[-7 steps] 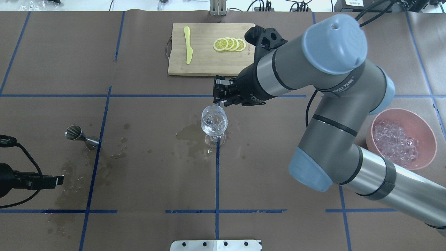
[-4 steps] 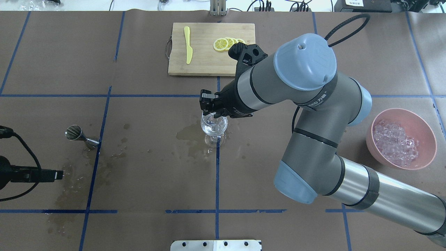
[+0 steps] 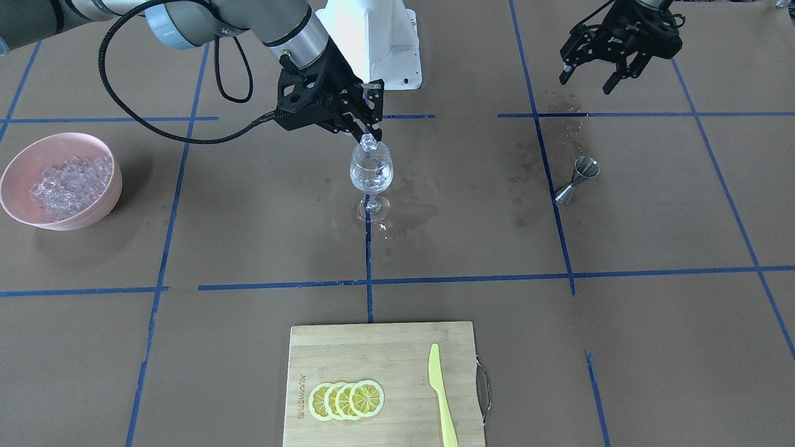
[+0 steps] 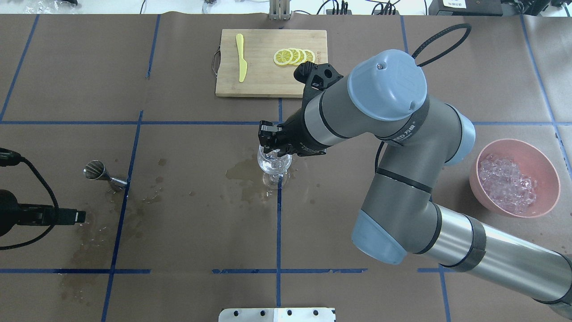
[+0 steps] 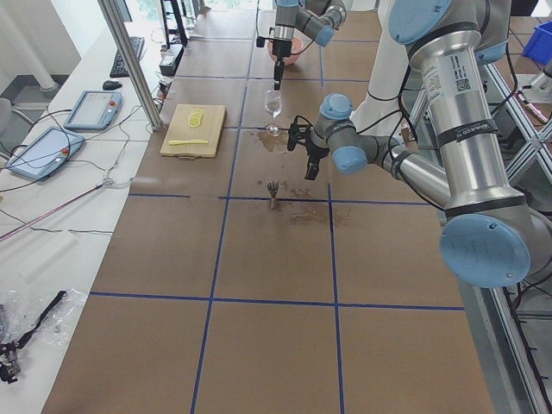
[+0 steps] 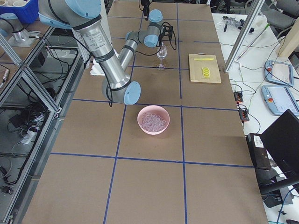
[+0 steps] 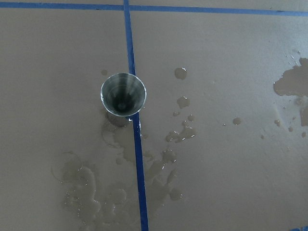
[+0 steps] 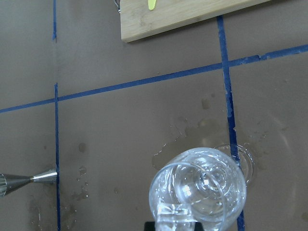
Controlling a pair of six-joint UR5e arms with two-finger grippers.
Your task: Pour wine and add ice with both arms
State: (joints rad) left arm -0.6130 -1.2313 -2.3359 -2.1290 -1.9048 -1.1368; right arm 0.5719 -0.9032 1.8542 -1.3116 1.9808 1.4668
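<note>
A clear stemmed wine glass (image 4: 274, 162) stands at the table's middle, also in the front view (image 3: 371, 174) and the right wrist view (image 8: 202, 190). It holds clear glittering contents; I cannot tell the wine from ice there. My right gripper (image 3: 371, 135) hangs just over the glass rim, shut on a small clear ice cube (image 3: 367, 143); from overhead the gripper (image 4: 269, 144) covers the rim's far side. My left gripper (image 3: 587, 79) is open and empty, hovering near a steel jigger (image 4: 96, 171), which stands upright and looks empty in the left wrist view (image 7: 123, 95).
A pink bowl (image 4: 552, 179) heaped with ice (image 4: 507, 181) sits on the right. A wooden cutting board (image 4: 263, 85) with lemon slices (image 4: 294, 57) and a yellow knife (image 4: 241, 58) lies beyond the glass. Wet patches (image 4: 243, 172) spread around the glass and the jigger.
My right gripper has moved left and nearer, from behind the glass to right over its rim, then settled there. The left gripper has risen and shifted a little.
</note>
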